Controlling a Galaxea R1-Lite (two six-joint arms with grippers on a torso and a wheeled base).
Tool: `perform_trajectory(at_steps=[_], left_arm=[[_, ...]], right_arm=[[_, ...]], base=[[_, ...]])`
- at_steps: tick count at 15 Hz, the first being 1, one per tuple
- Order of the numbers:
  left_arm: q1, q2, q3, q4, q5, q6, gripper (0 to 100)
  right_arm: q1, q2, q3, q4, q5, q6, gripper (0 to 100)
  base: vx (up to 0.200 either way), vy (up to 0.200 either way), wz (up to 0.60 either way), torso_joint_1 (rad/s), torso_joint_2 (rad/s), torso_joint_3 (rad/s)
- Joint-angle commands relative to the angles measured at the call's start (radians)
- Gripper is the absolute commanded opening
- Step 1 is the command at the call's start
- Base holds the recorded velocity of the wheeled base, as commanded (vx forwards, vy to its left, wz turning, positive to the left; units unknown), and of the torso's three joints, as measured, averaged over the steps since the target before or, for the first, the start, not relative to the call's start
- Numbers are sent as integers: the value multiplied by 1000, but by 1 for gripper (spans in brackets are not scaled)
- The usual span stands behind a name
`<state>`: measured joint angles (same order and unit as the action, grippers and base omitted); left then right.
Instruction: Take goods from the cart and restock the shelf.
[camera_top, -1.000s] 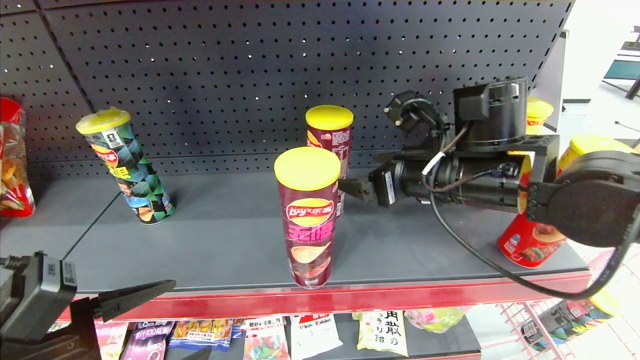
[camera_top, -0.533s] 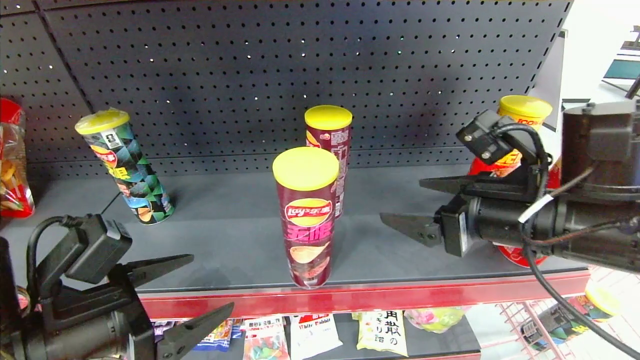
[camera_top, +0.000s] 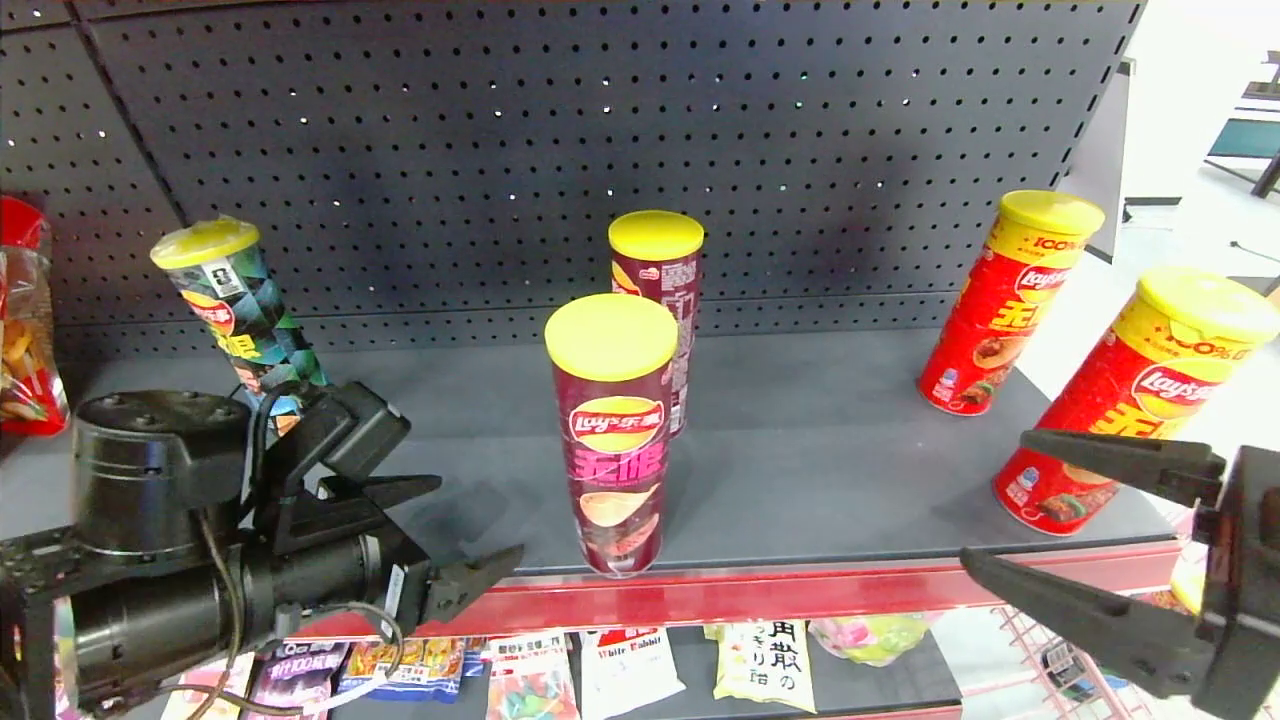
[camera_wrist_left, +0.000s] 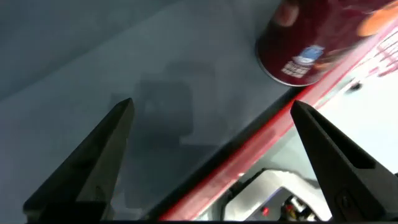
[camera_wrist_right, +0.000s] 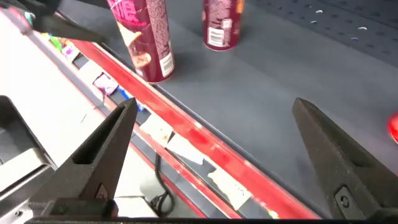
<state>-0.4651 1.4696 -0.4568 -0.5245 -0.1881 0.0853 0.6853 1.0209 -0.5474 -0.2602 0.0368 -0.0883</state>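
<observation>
Upright at the front lip of the shelf (camera_top: 800, 450): maroon can (camera_top: 612, 440). Left of that can, left pincer (camera_top: 480, 520), spread open, empty. Well right of it, right pincer (camera_top: 995, 498), likewise gaping, holding nothing. Directly behind it, second maroon can (camera_top: 657, 290).

The widest opening on the shelf (camera_top: 800, 450) lies between the front maroon chip can (camera_top: 615, 440) and the rear red can (camera_top: 1010, 300), and it is bare back to the pegboard panel (camera_top: 600, 120). The right gripper (camera_top: 992, 495), fingers spread, sits just off the red front lip (camera_top: 800, 590), with the front red can (camera_top: 1130, 400) close behind it. A second open stretch runs from the teal patterned can (camera_top: 240, 310) to the maroon pair. The left gripper (camera_top: 480, 518), also spread, stands at its front edge. The rear maroon can (camera_top: 680, 300) stands behind the front one, leaving only a narrow gap between them.
</observation>
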Motion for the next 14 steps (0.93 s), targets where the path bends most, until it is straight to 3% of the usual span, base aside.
perform_trajectory(at_steps=[1, 6, 14], left_arm=[[0, 81, -28, 0, 1, 13, 100], [-4, 167, -118, -2, 1, 16, 100], [-23, 218, -172, -6, 1, 16, 100]], right_arm=[[-27, -88, 20, -2, -2, 2, 100], [-59, -100, 23, -1, 0, 4, 100], [-58, -96, 21, -1, 0, 10, 100]], base=[[0, 0, 0, 0, 0, 0], [0, 0, 0, 0, 0, 0], [0, 0, 0, 0, 0, 0]])
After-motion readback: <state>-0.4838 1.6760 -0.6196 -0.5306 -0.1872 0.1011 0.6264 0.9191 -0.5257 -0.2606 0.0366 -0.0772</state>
